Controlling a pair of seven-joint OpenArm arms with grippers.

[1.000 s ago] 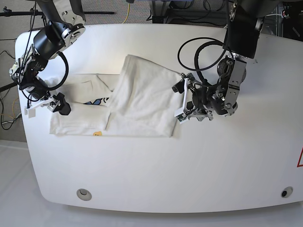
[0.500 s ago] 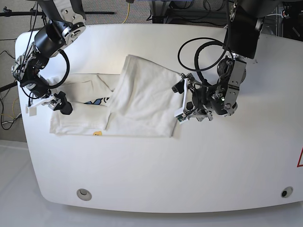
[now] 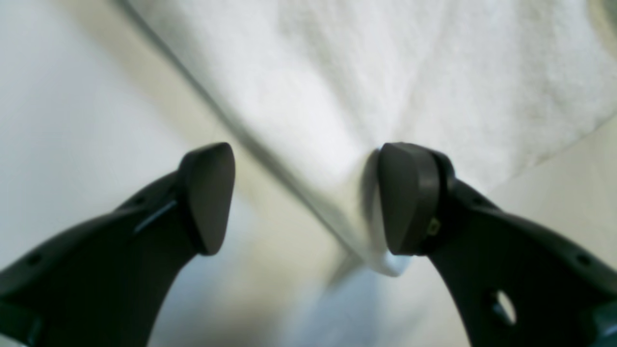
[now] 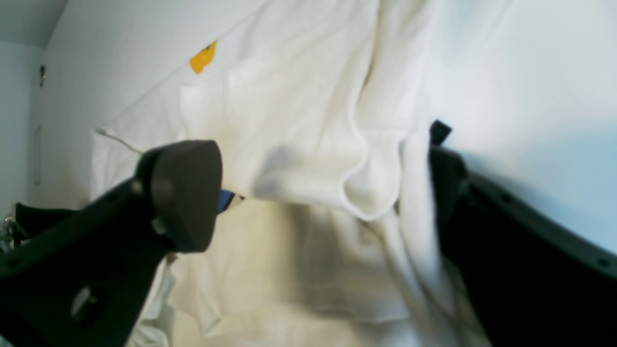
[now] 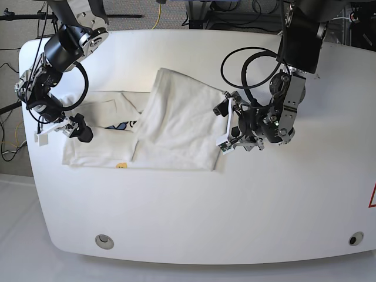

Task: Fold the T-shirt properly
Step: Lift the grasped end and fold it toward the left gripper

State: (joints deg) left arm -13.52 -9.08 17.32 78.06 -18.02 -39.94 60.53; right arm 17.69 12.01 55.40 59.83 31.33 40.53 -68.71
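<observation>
- A white T-shirt (image 5: 170,126) lies partly folded on a white table (image 5: 235,205), toward the side of the table nearest the right arm.
- One large panel of the T-shirt is folded over and covers most of the blue printed graphic (image 5: 120,126), which peeks out beside that panel's edge.
- A small yellow-orange mark (image 5: 120,165) sits on the T-shirt's front edge, just beside the folded panel's corner.
- The left pincer (image 5: 226,125) is at the T-shirt's edge farthest from the graphic. Its jaws stand wide apart and hold nothing.
- In the left wrist view, a corner of the cloth lies against one fingertip (image 3: 409,202), while the other fingertip is over bare table.
- The right pincer (image 5: 59,129) is over the T-shirt's sleeve end, near the graphic. Its jaws are spread wide.
- In the right wrist view, rumpled white cloth lies between and below the open jaws, not clamped.
</observation>
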